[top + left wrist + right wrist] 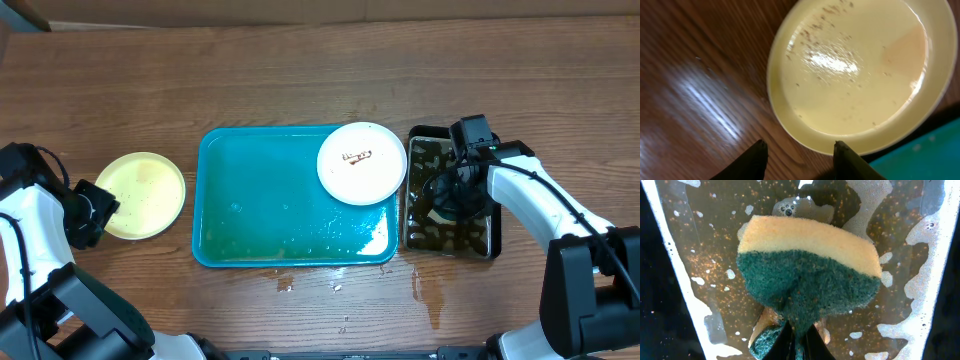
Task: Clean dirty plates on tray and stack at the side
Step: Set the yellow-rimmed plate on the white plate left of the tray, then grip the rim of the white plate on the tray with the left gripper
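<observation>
A pale yellow-green plate (143, 194) lies on the table left of the teal tray (260, 200). It fills the left wrist view (855, 70) and carries small dark specks. A white plate (362, 163) with a brown sauce squiggle sits at the tray's far right corner, overlapping the rim. A third plate is not in view. My left gripper (97, 212) (799, 148) is open and empty at the yellow-green plate's near rim. My right gripper (447, 190) (800, 337) is shut on a green-and-yellow sponge (805, 270) over the black pan (452, 238).
The black pan of murky, foamy water (690, 255) stands right of the tray. The tray's floor is wet, and a corner of the tray shows in the left wrist view (922, 155). Water drips (430, 290) lie on the wood in front of the tray and pan.
</observation>
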`<state>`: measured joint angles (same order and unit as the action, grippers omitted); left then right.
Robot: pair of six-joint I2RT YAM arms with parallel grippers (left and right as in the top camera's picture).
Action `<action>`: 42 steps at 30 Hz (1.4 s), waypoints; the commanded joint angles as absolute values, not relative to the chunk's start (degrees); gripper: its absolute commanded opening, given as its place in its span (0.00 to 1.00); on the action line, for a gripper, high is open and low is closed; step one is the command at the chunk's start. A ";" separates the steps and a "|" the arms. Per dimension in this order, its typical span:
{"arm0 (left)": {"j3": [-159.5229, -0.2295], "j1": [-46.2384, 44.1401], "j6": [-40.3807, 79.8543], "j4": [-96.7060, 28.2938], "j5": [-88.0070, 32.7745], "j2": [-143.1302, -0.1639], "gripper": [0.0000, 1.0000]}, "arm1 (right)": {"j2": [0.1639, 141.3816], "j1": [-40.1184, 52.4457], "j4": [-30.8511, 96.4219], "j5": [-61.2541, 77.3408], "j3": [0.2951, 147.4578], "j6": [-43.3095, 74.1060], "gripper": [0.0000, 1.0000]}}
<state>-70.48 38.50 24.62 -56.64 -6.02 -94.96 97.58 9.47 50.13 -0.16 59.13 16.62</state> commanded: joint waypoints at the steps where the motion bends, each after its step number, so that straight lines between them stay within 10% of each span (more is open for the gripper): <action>1: -71.37 37.52 20.49 -57.63 -17.21 -94.85 0.46 | 97.21 9.67 49.58 0.21 59.09 16.64 0.04; 17: -71.35 1.98 11.57 -48.58 -24.97 -94.39 0.53 | 97.21 9.67 49.34 2.70 59.09 16.25 0.04; 42: -71.35 -30.41 52.58 -38.54 -11.38 -106.72 0.58 | 97.21 9.67 49.71 2.70 59.09 16.23 0.04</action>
<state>-70.52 -29.50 48.23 -39.03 -12.56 -103.61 97.58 9.47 49.76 2.59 59.13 16.47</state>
